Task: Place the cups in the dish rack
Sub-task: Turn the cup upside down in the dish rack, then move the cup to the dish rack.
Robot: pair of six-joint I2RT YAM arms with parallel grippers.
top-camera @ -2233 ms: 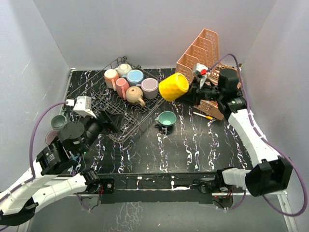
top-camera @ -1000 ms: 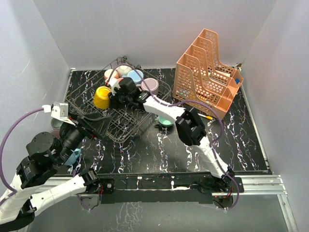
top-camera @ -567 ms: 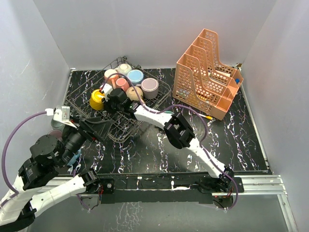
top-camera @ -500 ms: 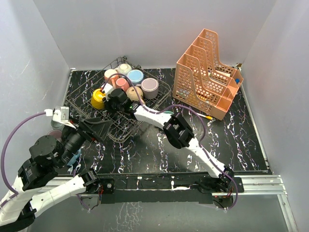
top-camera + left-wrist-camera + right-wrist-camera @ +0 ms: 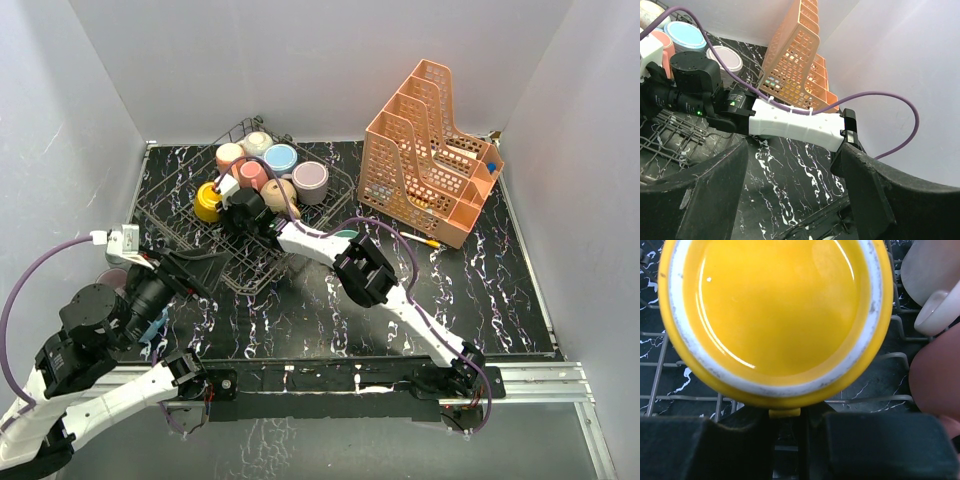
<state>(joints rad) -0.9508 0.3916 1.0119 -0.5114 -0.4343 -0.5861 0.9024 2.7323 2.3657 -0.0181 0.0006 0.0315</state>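
The dish rack [image 5: 170, 205] stands at the back left, and several cups sit in its far half: cream [image 5: 258, 142], blue [image 5: 280, 157], pink [image 5: 253, 175], tan [image 5: 280, 190], lilac [image 5: 311, 180]. My right gripper [image 5: 224, 203] reaches over the rack's left part, shut on the handle of a yellow cup [image 5: 207, 202]. In the right wrist view that cup [image 5: 775, 315] fills the frame, its handle [image 5: 784, 413] pinched by the gripper [image 5: 785, 427] above the rack wires [image 5: 655, 385]. My left gripper [image 5: 200, 268] hangs open and empty near the rack's front corner; its fingers [image 5: 700, 200] show nothing between them.
An orange tiered organizer [image 5: 430, 150] stands at the back right, a pencil [image 5: 425, 238] at its foot. A teal cup [image 5: 346, 240] sits on the table, half hidden behind the right arm. By the left arm lie a pinkish cup [image 5: 110, 277] and a blue cup [image 5: 157, 325].
The right arm swung the yellow cup from the organizer across to the rack, then lowered it to the rack's left side. The left arm drew back toward the near left, staying open.
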